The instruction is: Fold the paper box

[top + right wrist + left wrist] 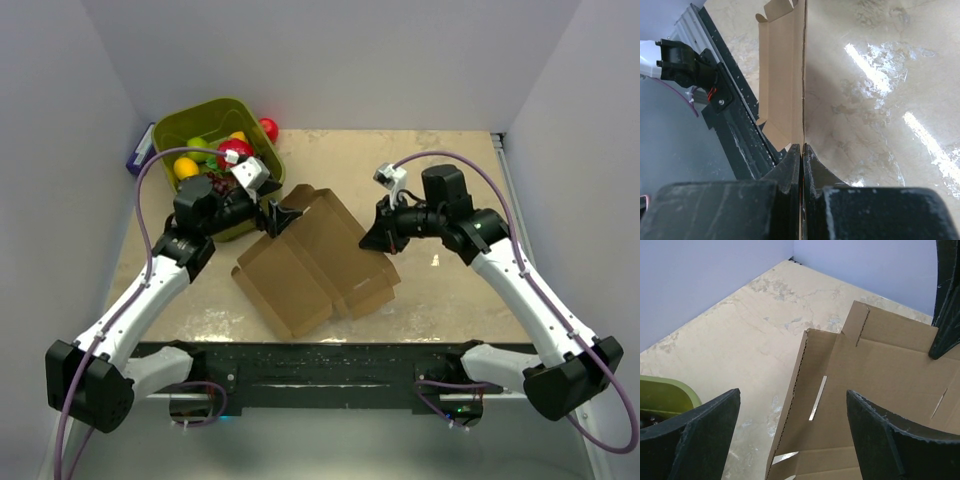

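A flat brown cardboard box blank [315, 262] with slits and creases hangs in the air above the middle of the table. My right gripper [370, 240] is shut on the blank's right edge; in the right wrist view the thin cardboard panel [782, 75] runs edge-on out from between the closed fingers [790, 165]. My left gripper [285, 218] is open and empty, hovering over the blank's upper left flap. In the left wrist view its two fingers [695, 437] stand wide apart either side of the raised cardboard flap [840, 405].
A green bin [215, 160] of coloured toy fruit stands at the back left, just behind my left gripper. A red ball [268, 128] lies beside it. The black base rail [330, 370] runs along the near edge. White walls close in on three sides.
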`<state>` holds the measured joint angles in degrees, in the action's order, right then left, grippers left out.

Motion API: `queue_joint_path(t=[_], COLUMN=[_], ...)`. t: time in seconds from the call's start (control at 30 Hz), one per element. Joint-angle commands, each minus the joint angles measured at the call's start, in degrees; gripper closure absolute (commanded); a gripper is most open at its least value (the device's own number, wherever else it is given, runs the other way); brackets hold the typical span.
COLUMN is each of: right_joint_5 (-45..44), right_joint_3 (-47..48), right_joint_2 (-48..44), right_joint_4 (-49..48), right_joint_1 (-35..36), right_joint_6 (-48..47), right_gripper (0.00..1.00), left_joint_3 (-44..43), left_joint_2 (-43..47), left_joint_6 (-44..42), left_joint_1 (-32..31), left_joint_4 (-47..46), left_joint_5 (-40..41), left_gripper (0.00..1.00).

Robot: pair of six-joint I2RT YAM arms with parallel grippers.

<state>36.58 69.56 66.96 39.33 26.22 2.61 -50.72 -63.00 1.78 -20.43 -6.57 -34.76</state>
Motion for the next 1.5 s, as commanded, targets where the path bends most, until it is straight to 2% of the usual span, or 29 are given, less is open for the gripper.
queue_joint_path(t=[0.0, 0.13, 0.2, 0.33, 0.43, 0.47, 0.57, 0.63, 0.7, 0.73, 0.83, 0.87, 0.93, 0.97, 1.13, 1.3, 1.47], right_joint_5=[-0.37, -0.8, -0.98, -1.42, -2.03, -2.47, -5.19, -7.3, -8.71, -10.8, -15.02, -16.44, -20.56, -24.5, -29.46, -29.37, -28.76], right_joint_3=[-0.39, -0.3, -0.13, -0.3, -0.48, -0.48, -0.74, -0.92, -1.18, -1.53, -2.32, -2.5, -3.2, -3.55, -8.81, -14.0, -20.68], right_joint_2=[-1.39, -1.48, -1.39, -1.39, -1.31, -1.3, -1.83, -2.01, -2.8, -3.06, -4.11, -4.64, -5.52, -6.05, -12.98, -18.35, -20.29], right_joint_4=[-1.89, -1.8, -1.45, -1.63, -1.71, -1.89, -3.2, -4.52, -5.84, -6.98, -8.47, -8.66, -8.66, -8.57, -10.67, -12.17, -17.0], right_joint_1=[0.68, 0.94, 1.12, 1.47, 1.64, 1.64, 1.64, 1.73, 1.64, 1.64, 1.64, 1.56, 1.56, 1.47, -1.34, -8.19, -9.43], right_joint_6=[0.73, 0.73, 0.73, 0.55, 0.73, 0.99, 3.18, 5.02, 6.52, 8.18, 11.61, 12.24, 13.55, 13.82, 16.02, 17.25, 19.01], right_gripper=[1.0, 1.0, 1.0, 1.0, 1.0, 1.0, 1.0, 1.0, 0.93, 0.78, 0.55, 0.42, 0.3, 0.2, 0.08, 0.06, 0.07], left_joint_3=[-0.96, -0.79, -0.87, -0.78, -0.7, -0.61, -0.08, 0.09, 0.53, 0.71, 1.24, 1.5, 2.02, 2.11, 1.68, 1.5, 1.85], left_joint_2=[-0.63, -0.81, -0.98, -1.16, -1.16, -1.07, -0.89, -0.98, -0.98, -0.89, -0.72, -0.54, -0.1, -0.02, -0.72, -0.63, 0.16], left_joint_6=[-3.01, -3.19, -3.36, -5.29, -6.0, -6.09, -5.74, -5.3, -4.95, -4.6, -3.72, -3.45, -2.84, -2.58, -2.4, -2.22, -2.22], left_joint_1=[-1.02, -1.72, -2.16, -4.45, -5.32, -5.33, -5.94, -6.2, -6.38, -6.38, -6.38, -6.38, -6.29, -6.38, -6.12, -5.59, -5.59], left_joint_4=[-0.55, -0.55, -0.64, -0.03, 0.33, 0.33, 0.06, -0.02, -0.02, -0.02, 0.15, 0.24, 0.5, 0.59, 1.64, 2.35, 1.65], left_joint_5=[2.33, 3.3, 3.47, 5.22, 6.98, 7.25, 9.97, 13.03, 14.8, 16.38, 19.54, 20.52, 22.54, 22.81, 23.16, 23.16, 21.32], left_gripper=[0.2, 0.39, 0.52, 0.62, 0.74, 0.83, 1.0, 1.0, 1.0, 1.0, 1.0, 1.0, 1.0, 1.0, 1.0, 1.0, 1.0])
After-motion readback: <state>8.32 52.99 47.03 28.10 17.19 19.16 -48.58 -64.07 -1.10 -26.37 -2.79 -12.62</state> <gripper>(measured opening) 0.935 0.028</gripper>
